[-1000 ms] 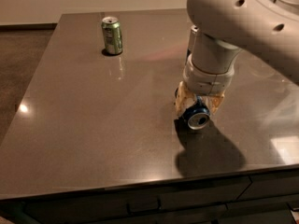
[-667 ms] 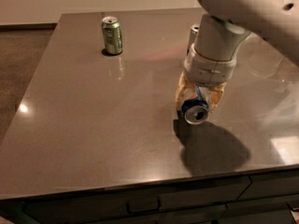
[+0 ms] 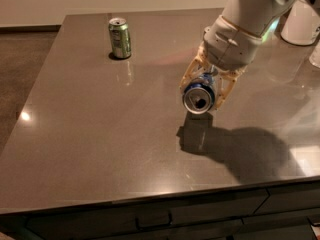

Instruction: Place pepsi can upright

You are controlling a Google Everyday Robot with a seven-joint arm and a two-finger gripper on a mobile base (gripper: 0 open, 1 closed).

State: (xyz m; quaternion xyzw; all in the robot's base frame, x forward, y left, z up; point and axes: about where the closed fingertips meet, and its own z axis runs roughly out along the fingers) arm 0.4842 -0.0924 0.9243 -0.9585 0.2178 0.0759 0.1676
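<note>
My gripper (image 3: 202, 90) is shut on the pepsi can (image 3: 199, 97), a dark blue can with silver ends. The can lies tilted on its side in the cream fingers (image 3: 188, 76), its silver end facing the camera. It hangs above the dark grey table (image 3: 100, 134), over its own shadow, right of the middle. The white arm reaches in from the top right.
A green can (image 3: 120, 37) stands upright at the back left of the table. White objects (image 3: 302, 21) stand at the back right corner. The table's front edge and drawer fronts (image 3: 150, 219) run along the bottom.
The gripper has lifted the pepsi can off the table and tilted, so the can's end faces the camera more. The green can has not moved.
</note>
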